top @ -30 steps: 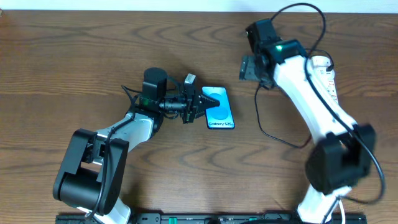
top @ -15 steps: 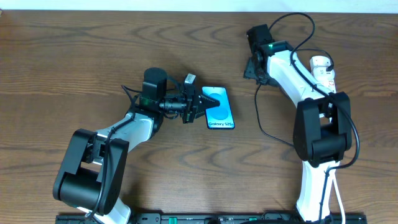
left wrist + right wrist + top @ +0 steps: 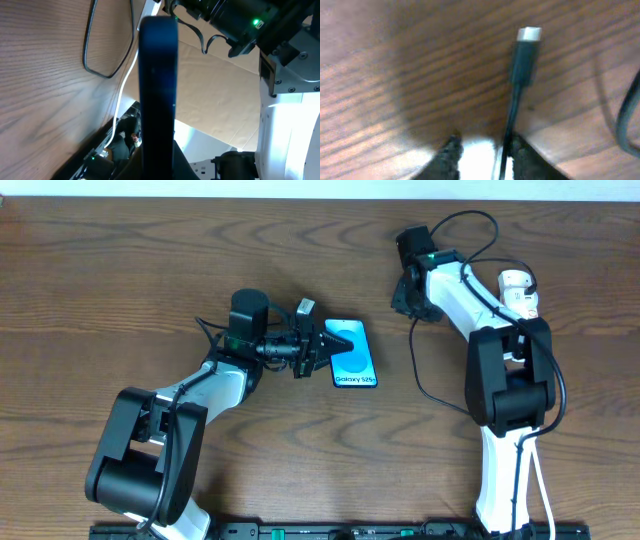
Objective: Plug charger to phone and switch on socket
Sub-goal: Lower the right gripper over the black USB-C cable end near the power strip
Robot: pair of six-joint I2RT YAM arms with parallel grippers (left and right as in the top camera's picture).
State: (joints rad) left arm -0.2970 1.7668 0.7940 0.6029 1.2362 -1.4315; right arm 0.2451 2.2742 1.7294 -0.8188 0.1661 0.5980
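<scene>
charger (image 3: pixel 522 62) lies lengthwise between right gripper (image 3: pixel 485 149) fingers, tip pointing away, grip unclear; left gripper (image 3: pixel 322 346) clamps phone (image 3: pixel 356 368).

The phone is held above the table (image 3: pixel 100 280), left of the charger (image 3: pixel 414 372), the socket (image 3: pixel 521 292) farther right.

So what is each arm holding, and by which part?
Left fingers are shut on the phone, by the long edge facing that arm. Right fingers straddle the charger cable behind its plug; whether they clamp it cannot be told.
</scene>
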